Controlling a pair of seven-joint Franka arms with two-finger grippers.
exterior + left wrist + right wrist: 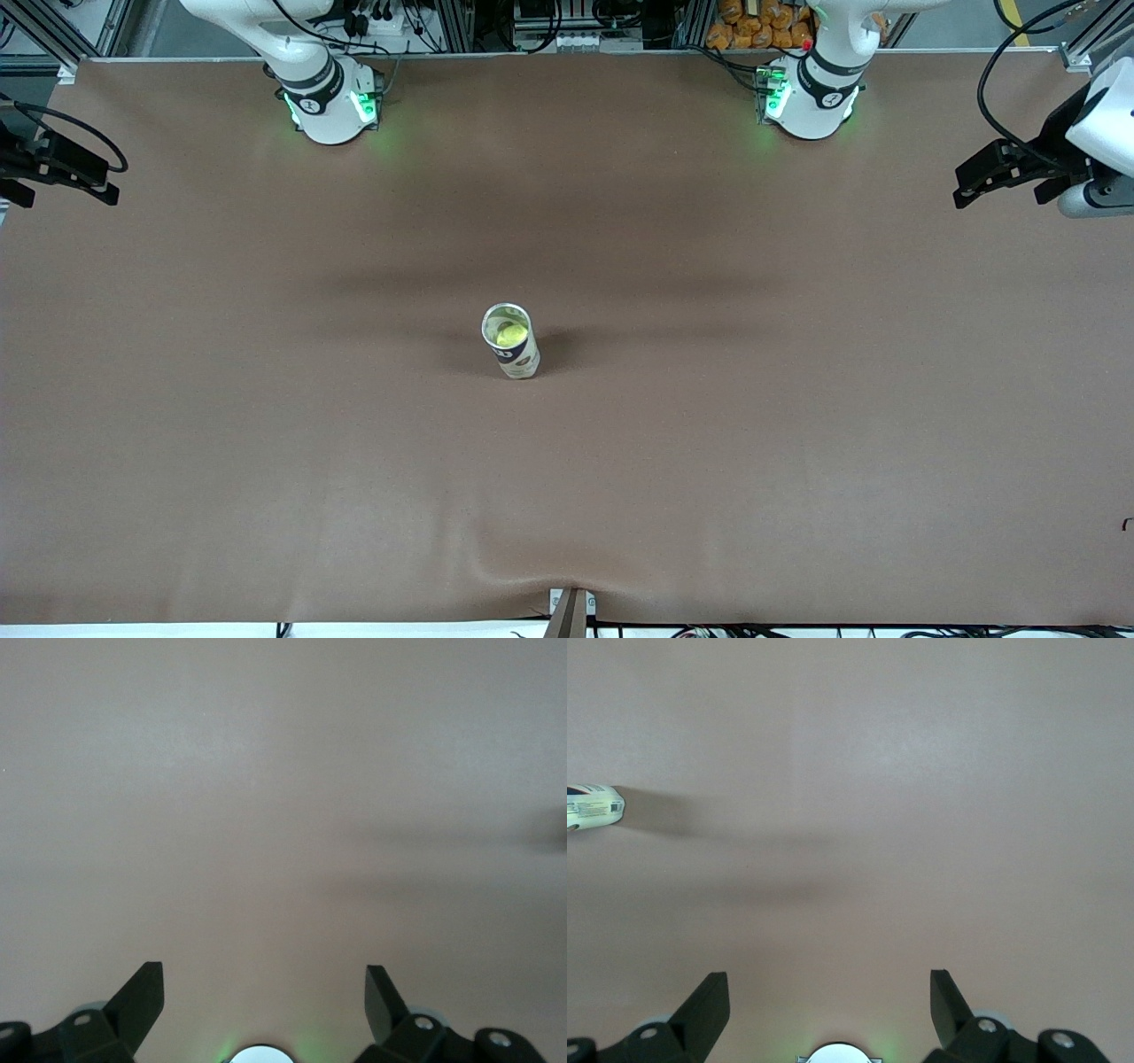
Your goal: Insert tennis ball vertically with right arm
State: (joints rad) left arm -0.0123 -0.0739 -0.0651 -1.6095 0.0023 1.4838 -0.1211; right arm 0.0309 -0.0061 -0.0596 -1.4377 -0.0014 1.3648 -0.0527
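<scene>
Right pincer (62, 168): parked up at the right arm's end of the tabletop (797, 443), fingers (704, 1005) spread wide apart, gripping nothing, only bare brown surface between them in the right wrist view. Waiting, well apart from the can.

Left pincer (1005, 177): up at the left arm's end of the tabletop, likewise spread open and empty, bare brown surface beneath in the left wrist view. Also waiting.

Out at the middle of the tabletop: upright can (511, 341), open mouth up, roughly midway between the two arm bases and nearer the front camera than both. Inside it, below the rim, yellow-green tennis ball (511, 334). Just an end of the can (594, 806) showing at the edge of the right wrist view, with its shadow stretched across the surface beside it.
</scene>
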